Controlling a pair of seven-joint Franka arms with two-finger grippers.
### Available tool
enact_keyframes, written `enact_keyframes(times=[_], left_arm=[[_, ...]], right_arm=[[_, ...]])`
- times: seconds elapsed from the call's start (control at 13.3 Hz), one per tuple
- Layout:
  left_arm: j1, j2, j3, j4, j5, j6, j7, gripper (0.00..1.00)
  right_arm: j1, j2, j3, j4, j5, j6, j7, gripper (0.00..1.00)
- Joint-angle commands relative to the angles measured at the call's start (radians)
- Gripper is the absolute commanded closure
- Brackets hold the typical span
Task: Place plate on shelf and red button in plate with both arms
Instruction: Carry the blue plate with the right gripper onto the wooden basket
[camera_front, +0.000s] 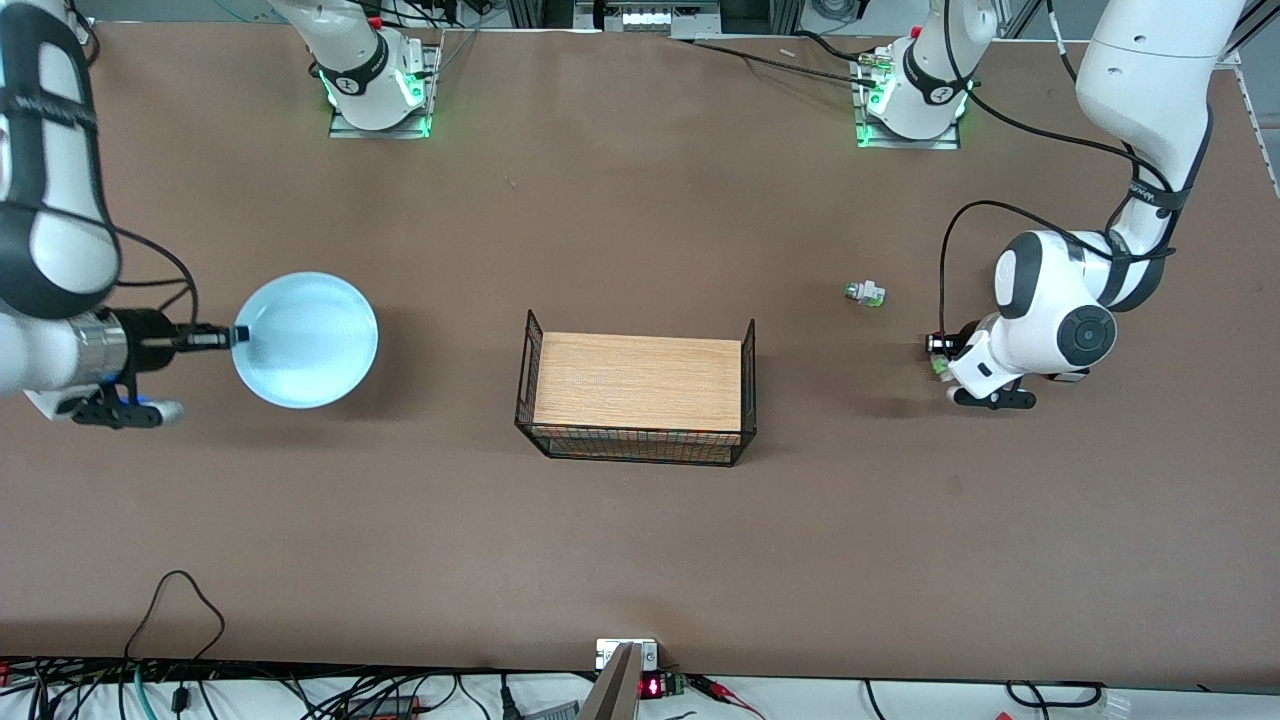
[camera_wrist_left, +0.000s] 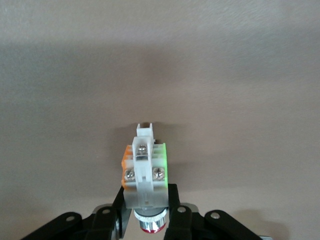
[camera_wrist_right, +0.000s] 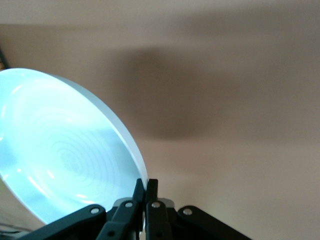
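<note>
The pale blue plate (camera_front: 305, 340) is held by its rim in my right gripper (camera_front: 238, 335), shut on it, above the table toward the right arm's end. In the right wrist view the plate (camera_wrist_right: 65, 160) fills one side and the rim sits between the fingers at my right gripper (camera_wrist_right: 146, 186). My left gripper (camera_front: 942, 350) is closing on the red button (camera_front: 941, 343) above the table toward the left arm's end. In the left wrist view the red button (camera_wrist_left: 145, 175) shows its white body, green and orange sides and red cap, between the fingers of my left gripper (camera_wrist_left: 146, 197).
A black wire basket (camera_front: 636, 390) with a wooden board in it stands mid-table. A similar white and green part with no red cap (camera_front: 864, 293) lies on the table between the basket and the left arm. Cables run along the table's edge nearest the camera.
</note>
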Motion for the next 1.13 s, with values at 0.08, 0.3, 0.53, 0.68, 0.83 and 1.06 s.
enact_keyframes(times=[0.08, 0.3, 0.53, 0.68, 0.83, 1.06], left_arm=[[0.001, -0.034, 0.0, 0.013, 0.007, -0.034, -0.005, 1.0], [0.005, -0.103, 0.0, 0.04, 0.012, -0.135, -0.005, 1.0], [0.013, -0.178, 0.008, 0.176, 0.013, -0.339, -0.005, 1.0], [0.013, -0.184, 0.008, 0.314, 0.013, -0.503, -0.01, 1.0], [0.013, -0.186, 0.008, 0.426, 0.015, -0.623, -0.014, 1.0], [0.017, -0.201, 0.011, 0.555, 0.015, -0.749, -0.005, 1.0]], right_arm=[[0.004, -0.079, 0.008, -0.025, 0.113, -0.079, 0.144, 1.0], [0.103, -0.14, 0.019, -0.026, 0.135, -0.079, 0.294, 1.0], [0.231, -0.16, 0.021, -0.026, 0.184, -0.036, 0.488, 1.0], [0.315, -0.161, 0.024, -0.026, 0.202, 0.014, 0.614, 1.0], [0.386, -0.161, 0.024, -0.028, 0.199, 0.076, 0.675, 1.0], [0.455, -0.137, 0.024, -0.044, 0.188, 0.182, 0.68, 1.0]])
